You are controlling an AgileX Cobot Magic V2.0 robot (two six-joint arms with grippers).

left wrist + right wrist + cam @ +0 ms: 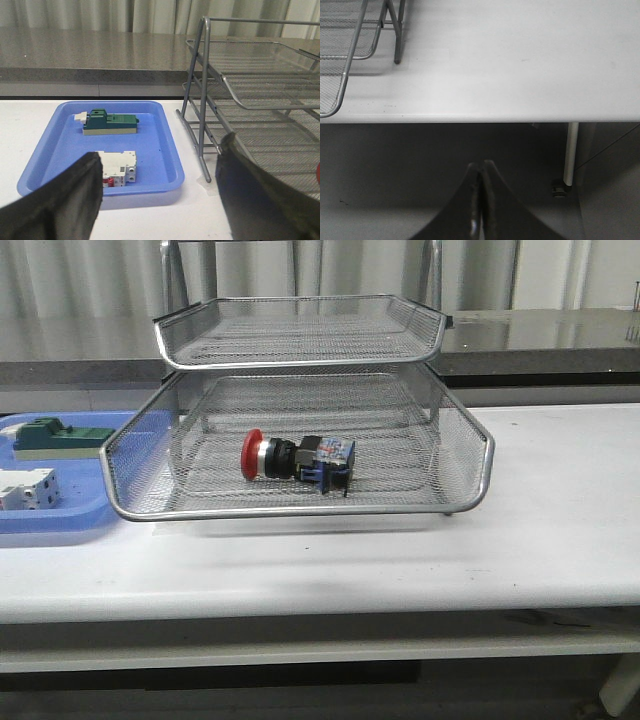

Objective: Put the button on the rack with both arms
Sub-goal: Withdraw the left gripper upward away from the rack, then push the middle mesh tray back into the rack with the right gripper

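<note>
While red-capped black push-button [297, 458] lies on silver wire-mesh rack [300, 508] lower tray | left gripper [160, 172] fingers spread, empty, rack beyond right finger | right gripper [481, 200] fingers pressed together, empty, button far off

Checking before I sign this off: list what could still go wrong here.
The button lies on its side in the rack, near the front rim; its round body might roll if the rack is bumped. The open left gripper hangs well clear of the rack's leg and the blue tray, but a careless move could nudge either.
</note>
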